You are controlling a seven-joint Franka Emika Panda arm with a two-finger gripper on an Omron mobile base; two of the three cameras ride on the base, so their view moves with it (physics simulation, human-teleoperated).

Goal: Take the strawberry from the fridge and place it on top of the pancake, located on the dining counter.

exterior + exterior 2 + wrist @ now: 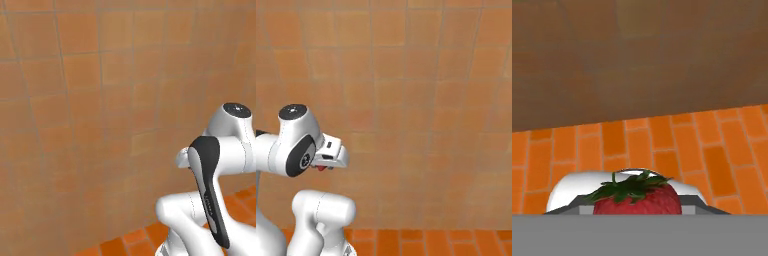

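The strawberry (637, 200), bright red with a green leafy cap, sits at the bottom of the hand view, between the grey fingertips of my gripper (637, 206). From the right base view, a small red bit of the strawberry (321, 168) peeks out under the white hand, where the gripper (323, 166) is tucked close to the arm's body. The gripper is shut on the fruit. The fridge, the pancake and the dining counter are out of view.
A brown-orange tiled wall (100, 100) stands close in front of the base. Orange brick floor (662, 140) lies below the hand, and a strip of the floor (406, 242) runs along the wall's foot.
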